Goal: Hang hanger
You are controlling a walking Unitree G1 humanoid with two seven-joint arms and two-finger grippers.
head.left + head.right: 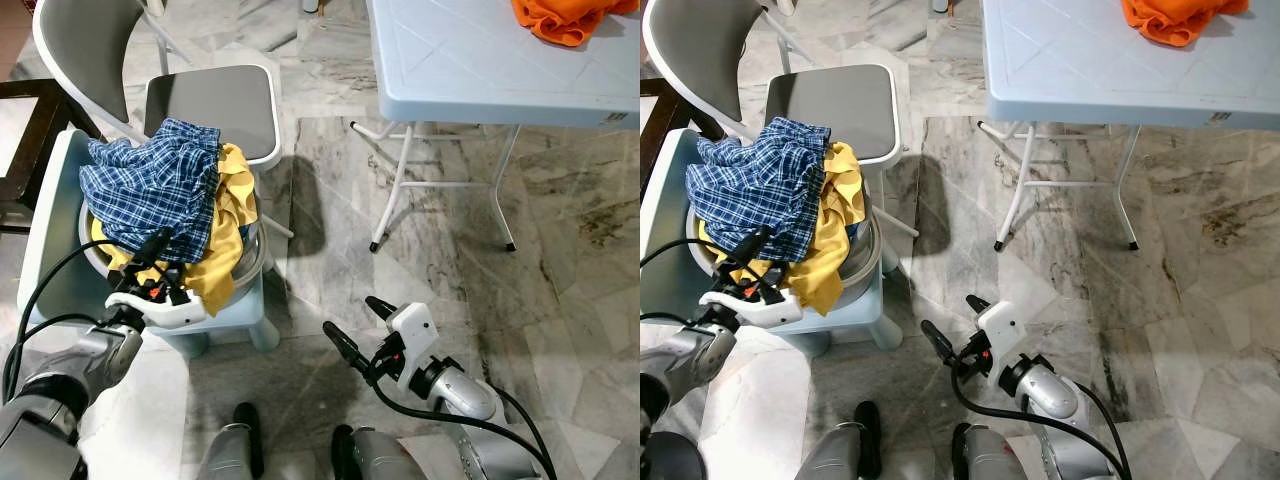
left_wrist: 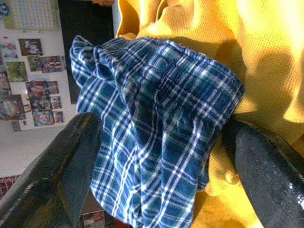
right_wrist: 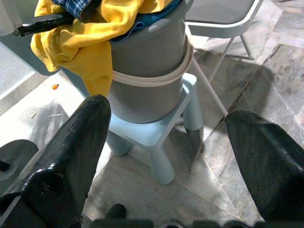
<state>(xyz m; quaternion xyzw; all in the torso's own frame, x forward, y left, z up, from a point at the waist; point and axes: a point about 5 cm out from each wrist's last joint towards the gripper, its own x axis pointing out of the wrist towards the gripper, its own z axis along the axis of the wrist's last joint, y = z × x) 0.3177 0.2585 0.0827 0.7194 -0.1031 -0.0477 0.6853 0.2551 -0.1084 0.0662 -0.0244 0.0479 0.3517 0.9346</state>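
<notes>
A blue plaid garment (image 1: 155, 185) lies heaped on a yellow garment (image 1: 228, 230) in a grey bucket (image 3: 147, 52). The bucket stands on a light blue stool (image 1: 235, 310). My left gripper (image 1: 160, 262) is at the near edge of the heap. It is open, and in the left wrist view the plaid cloth (image 2: 161, 142) bulges between its two spread fingers. My right gripper (image 1: 350, 315) hangs open above the marble floor to the right of the stool, holding nothing. I see no hanger.
A grey folding chair (image 1: 215, 100) stands right behind the stool. A white folding table (image 1: 480, 60) at the back right carries an orange cloth (image 1: 565, 18). Dark wooden furniture (image 1: 25, 130) is at the far left. Marble floor (image 1: 450, 270) lies open between stool and table.
</notes>
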